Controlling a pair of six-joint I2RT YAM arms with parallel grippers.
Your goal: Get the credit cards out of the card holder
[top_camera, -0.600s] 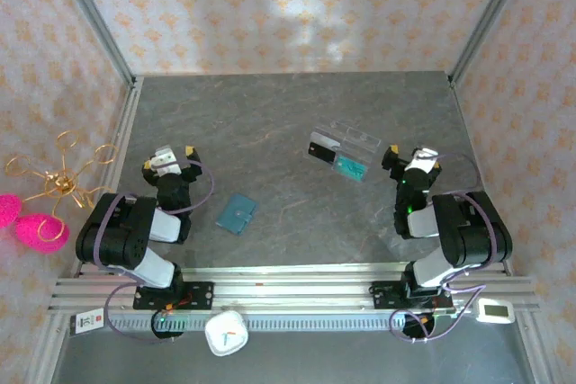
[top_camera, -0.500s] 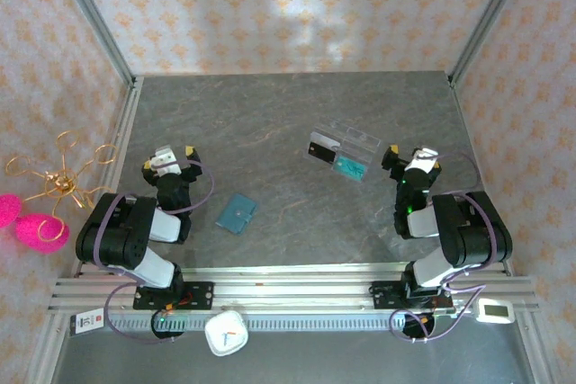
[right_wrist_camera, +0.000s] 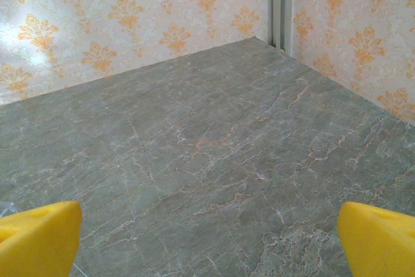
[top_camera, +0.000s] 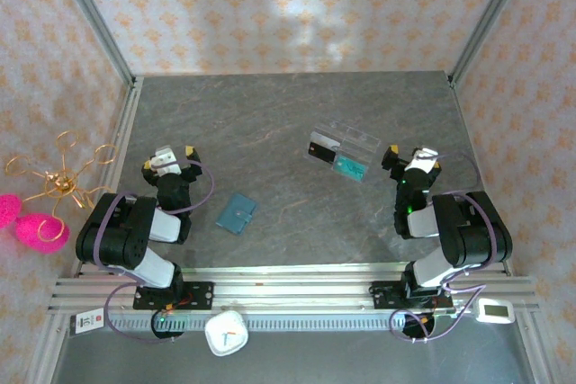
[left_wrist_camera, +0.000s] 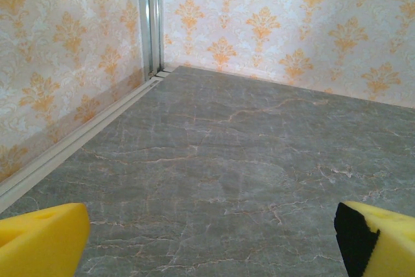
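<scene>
On grey marbled tabletop (top_camera: 270,114), found closed teal card holder (top_camera: 237,214) lying flat; logged left gripper (top_camera: 170,158) and right gripper (top_camera: 412,157) both spread wide, empty.

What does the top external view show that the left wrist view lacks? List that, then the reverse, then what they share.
Top external alone: the teal card holder, folded shut on the table beside the left arm, and a clear tray with a black card and a teal-green card at its near side.
Left wrist alone: the left fingers close up, yellow, spread wide with nothing between them.
Both: the grey marbled table and the patterned wallpaper.
</scene>
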